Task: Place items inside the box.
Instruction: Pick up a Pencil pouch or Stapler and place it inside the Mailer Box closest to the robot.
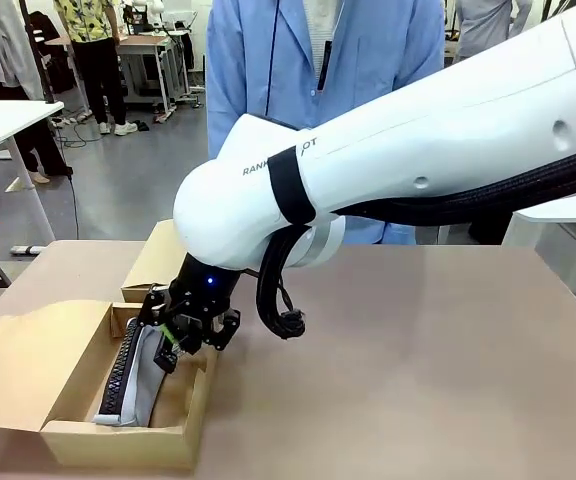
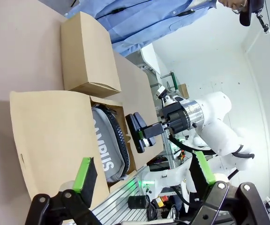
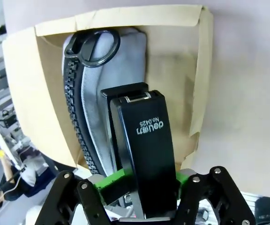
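Stapler [image 3: 146, 154], black: pinched in the right gripper's [image 1: 192, 330] jaws, over the zip pouch [image 1: 138, 385] lying in the open box [image 1: 118, 442]. Smaller box [image 1: 158, 262] just behind. Left gripper [image 2: 144, 171]: jaws spread, empty. Person [image 1: 268, 60] beyond the surface [image 1: 418, 380].

The box [image 1: 118, 440] is of shallow tan cardboard and stands open at the near left of the worktop [image 1: 418, 350], with its wide lid flap [image 1: 18, 370] folded out to the left. Inside, along its length, lies the long pouch [image 1: 138, 385], pale grey with a black zipper and a ring pull. The black stapler [image 3: 144, 154], with white print on top, sits between the pads of the right gripper [image 1: 176, 343], just over the pouch.
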Controlling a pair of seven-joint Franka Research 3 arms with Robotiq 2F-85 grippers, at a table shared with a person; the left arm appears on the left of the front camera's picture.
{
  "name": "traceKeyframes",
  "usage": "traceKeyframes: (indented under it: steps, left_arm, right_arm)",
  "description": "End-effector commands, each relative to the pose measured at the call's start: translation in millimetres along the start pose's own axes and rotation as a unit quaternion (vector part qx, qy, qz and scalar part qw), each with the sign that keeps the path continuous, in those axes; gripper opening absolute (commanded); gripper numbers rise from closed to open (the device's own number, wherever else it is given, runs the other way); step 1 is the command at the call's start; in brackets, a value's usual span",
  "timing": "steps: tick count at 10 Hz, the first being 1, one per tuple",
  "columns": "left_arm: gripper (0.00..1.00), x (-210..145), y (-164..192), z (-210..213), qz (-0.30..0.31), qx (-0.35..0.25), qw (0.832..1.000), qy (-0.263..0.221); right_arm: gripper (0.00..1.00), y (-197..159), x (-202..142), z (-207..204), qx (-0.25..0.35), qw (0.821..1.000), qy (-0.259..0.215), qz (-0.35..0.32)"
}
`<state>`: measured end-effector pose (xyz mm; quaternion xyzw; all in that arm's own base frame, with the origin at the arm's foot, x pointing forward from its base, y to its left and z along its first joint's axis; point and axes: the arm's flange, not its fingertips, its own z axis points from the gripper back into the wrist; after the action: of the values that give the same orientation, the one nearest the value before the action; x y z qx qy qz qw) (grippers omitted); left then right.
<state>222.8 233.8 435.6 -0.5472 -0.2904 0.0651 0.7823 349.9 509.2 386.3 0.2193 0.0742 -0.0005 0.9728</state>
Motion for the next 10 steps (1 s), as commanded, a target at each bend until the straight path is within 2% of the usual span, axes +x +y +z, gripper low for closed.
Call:
traceKeyframes:
  steps: [1,2,4,5,6,10]
  left_arm:
    - [1.0,0.0,-1.5,0.5,-0.008,-0.009,1.0,-0.007]
    - [1.0,0.0,-1.5,0.5,-0.008,-0.009,1.0,-0.007]
    - [1.0,0.0,-1.5,0.5,-0.008,-0.009,1.0,-0.007]
    - [1.0,0.0,-1.5,0.5,-0.008,-0.009,1.0,-0.007]
    - [1.0,0.0,-1.5,0.5,-0.008,-0.009,1.0,-0.007]
    - [1.0,0.0,-1.5,0.5,-0.008,-0.009,1.0,-0.007]
  right_arm:
    - [0.68,10.6,-1.4,1.1,-0.004,1.0,-0.013,-0.007]
    - [1.0,10.7,-1.5,0.3,-0.006,1.0,-0.012,-0.006]
    - [1.0,10.5,-0.3,-0.4,-0.01,1.0,-0.004,-0.006]
    - [0.95,10.3,-0.7,-0.3,-0.009,1.0,-0.004,-0.005]
    - [1.0,9.9,-0.8,-0.4,-0.008,1.0,-0.004,-0.006]
    - [1.0,9.7,-1.6,0.3,-0.003,1.0,-0.001,-0.005]
